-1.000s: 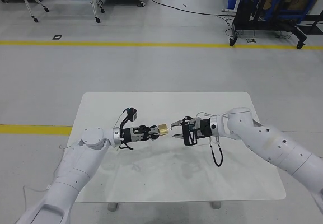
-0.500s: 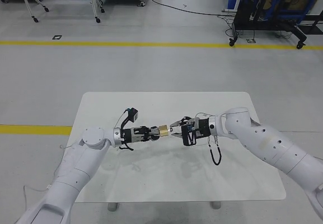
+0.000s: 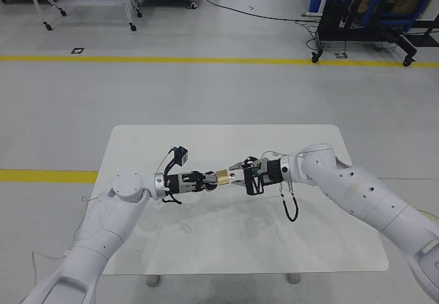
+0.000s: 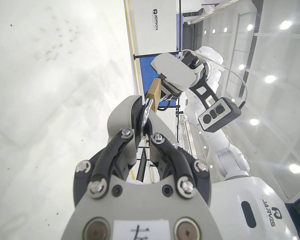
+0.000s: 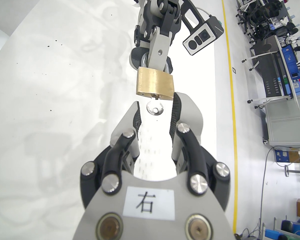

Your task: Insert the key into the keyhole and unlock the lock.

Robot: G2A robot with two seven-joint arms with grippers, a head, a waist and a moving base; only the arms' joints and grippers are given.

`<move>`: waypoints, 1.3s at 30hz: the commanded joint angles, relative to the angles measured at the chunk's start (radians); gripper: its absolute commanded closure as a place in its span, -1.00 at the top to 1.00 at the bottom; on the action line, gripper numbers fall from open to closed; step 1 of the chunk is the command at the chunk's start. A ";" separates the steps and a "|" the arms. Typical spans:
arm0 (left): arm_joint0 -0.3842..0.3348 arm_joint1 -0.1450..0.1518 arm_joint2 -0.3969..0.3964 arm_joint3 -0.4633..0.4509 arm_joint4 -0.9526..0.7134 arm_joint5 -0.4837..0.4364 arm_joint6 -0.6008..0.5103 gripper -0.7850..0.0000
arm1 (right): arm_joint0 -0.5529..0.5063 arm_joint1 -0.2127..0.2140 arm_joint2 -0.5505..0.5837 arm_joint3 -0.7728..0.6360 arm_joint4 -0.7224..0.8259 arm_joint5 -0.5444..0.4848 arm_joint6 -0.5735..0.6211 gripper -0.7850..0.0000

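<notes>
Left gripper (image 4: 145, 112) fingers clamp the brass padlock (image 5: 155, 83) by its shackle. The key (image 5: 155, 108) sits in the keyhole (image 5: 154, 97), between the right gripper (image 5: 157, 102) fingers, partly open.

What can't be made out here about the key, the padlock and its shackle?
- Blade of the key: right wrist view, inside the padlock; depth unclear.
- Shackle: both wrist views, mostly covered by the left claw; released or not, unclear.
- Keyhole: left wrist view, on the padlock's far side.
- Key: top view, too small to pick out.
</notes>
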 commanded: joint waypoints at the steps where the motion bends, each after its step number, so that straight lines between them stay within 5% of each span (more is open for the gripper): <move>1: -0.001 0.000 0.000 0.001 -0.001 0.000 -0.001 -1.00 | -0.001 -0.004 0.003 0.007 -0.005 0.000 -0.009 -0.62; 4: -0.002 0.000 0.001 0.002 0.003 0.002 0.001 -1.00 | -0.003 -0.008 0.008 0.017 -0.014 -0.001 -0.021 -1.00; 18: -0.001 -0.001 0.005 -0.001 0.021 -0.004 0.024 -1.00 | -0.009 -0.035 0.026 0.053 -0.018 -0.059 -0.025 -1.00; 32: 0.053 0.002 -0.001 -0.081 0.119 -0.029 0.212 -1.00 | 0.001 -0.069 0.052 0.131 0.095 -0.189 0.025 -1.00; 33: 0.054 0.003 -0.003 -0.082 0.115 -0.024 0.208 -1.00 | 0.001 -0.071 0.053 0.134 0.096 -0.192 0.027 -0.01; 35: 0.055 0.004 -0.009 -0.085 0.100 -0.007 0.199 -1.00 | 0.000 -0.073 0.058 0.139 0.097 -0.195 0.029 1.00; 39: 0.044 0.005 -0.016 -0.093 0.095 0.064 0.200 -1.00 | -0.015 -0.063 0.089 0.138 0.090 -0.163 -0.004 1.00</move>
